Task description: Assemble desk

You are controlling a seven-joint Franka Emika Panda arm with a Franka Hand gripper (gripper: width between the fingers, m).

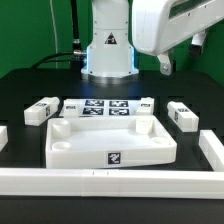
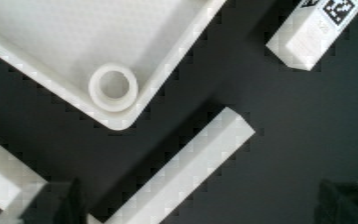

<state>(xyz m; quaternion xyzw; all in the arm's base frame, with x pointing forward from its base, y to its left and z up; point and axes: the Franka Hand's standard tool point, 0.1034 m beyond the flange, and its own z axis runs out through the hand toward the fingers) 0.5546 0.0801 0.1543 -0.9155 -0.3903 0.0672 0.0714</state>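
The desk top [image 1: 110, 142] is a wide white rimmed tray with a tag on its front wall, lying mid-table. Square white legs lie around it: one at the exterior view's left [image 1: 42, 110], one at its right [image 1: 182, 115], and two beside the marker board [image 1: 148, 104], one at each end. My gripper [image 1: 168, 62] hangs high above the right side, open and empty. In the wrist view a corner of the top with its round socket [image 2: 114, 86] shows, with a tagged leg [image 2: 318, 35] apart from it. Well above the table, the gripper [image 2: 197, 205] has its dark fingers spread wide.
The marker board [image 1: 105, 108] lies behind the top. Long white border rails run along the front [image 1: 110, 182] and the exterior view's right [image 1: 212, 150]. One rail [image 2: 185, 165] crosses the wrist view below the jaws. The robot base [image 1: 107, 50] stands at the back.
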